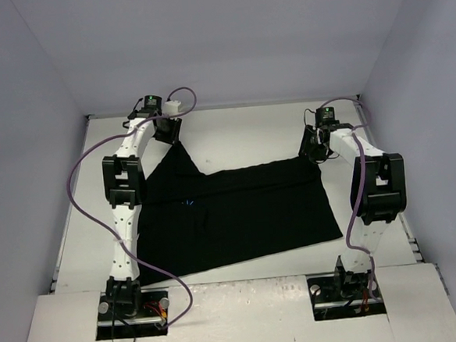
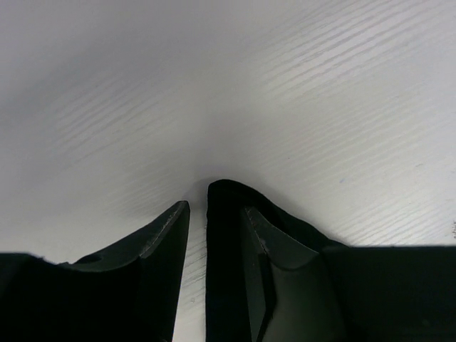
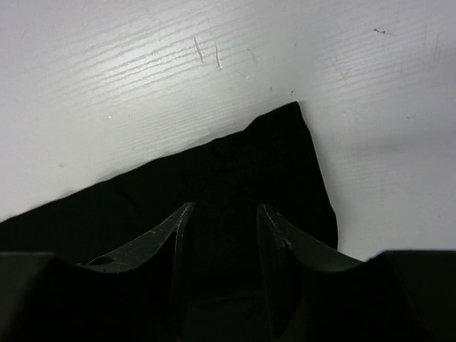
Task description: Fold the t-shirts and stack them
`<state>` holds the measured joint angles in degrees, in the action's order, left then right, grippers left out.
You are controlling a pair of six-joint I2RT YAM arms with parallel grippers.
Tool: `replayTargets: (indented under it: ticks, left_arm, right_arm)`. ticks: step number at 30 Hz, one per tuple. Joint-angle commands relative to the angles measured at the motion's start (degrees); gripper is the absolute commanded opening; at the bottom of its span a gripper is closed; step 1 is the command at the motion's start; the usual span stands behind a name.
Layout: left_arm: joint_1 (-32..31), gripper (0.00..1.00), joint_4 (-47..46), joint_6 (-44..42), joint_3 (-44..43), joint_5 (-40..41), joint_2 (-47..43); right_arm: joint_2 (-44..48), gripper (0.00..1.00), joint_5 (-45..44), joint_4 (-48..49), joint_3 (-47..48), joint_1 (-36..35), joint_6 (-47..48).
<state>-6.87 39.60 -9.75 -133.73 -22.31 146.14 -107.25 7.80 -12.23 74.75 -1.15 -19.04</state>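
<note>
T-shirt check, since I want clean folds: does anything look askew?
Yes. The t-shirt lies skewed: its far-left corner is drawn into a peak at the left end effector, where cloth lies between the open fingers. The right end effector is at the flat far-right corner.

Figure: a robotics laboratory test cell. A white wood-grain table (image 1: 241, 131) is enclosed on the left, right and far sides by plain pale walls (image 1: 226, 38). A left arm (image 1: 124, 202) and a right arm (image 1: 371, 196) are bolted at its near edge, and purple cables (image 1: 75, 193) are looped alongside.
</note>
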Motion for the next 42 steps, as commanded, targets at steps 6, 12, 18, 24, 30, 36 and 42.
replayTargets:
  ticks: [6,12,18,24,30,36,42]
  left_arm:
    - [-0.4,0.11,0.6,-1.9,-0.1,-3.4,-1.1]
    - [-0.2,0.0,0.5,2.0,0.4,-2.4,-1.9]
    - [1.9,0.0,-1.3,7.5,3.9,0.4,-7.4]
    - [2.7,0.0,-8.6,9.1,15.6,2.1,-16.6]
    - [2.7,0.0,-11.3,11.5,20.6,2.8,-19.9]
    - [2.8,0.0,-10.3,11.3,22.5,2.6,-21.4]
    - [2.9,0.0,-12.7,11.6,28.8,5.7,-27.6]
  right_arm:
    - [3.8,0.37,1.0,0.2,-0.5,0.4,-1.3]
    - [3.7,0.37,-0.2,0.2,0.0,0.4,-1.1]
    - [3.0,0.37,-2.2,0.2,1.2,0.4,-0.5]
    - [0.3,0.39,-3.5,0.2,3.9,0.3,1.2]
    - [-3.4,0.47,-4.9,0.3,7.0,0.3,3.4]
    - [-3.4,0.48,-4.2,0.3,7.2,-0.2,5.3]
    - [-3.9,0.49,-5.3,0.3,6.9,0.0,7.3]
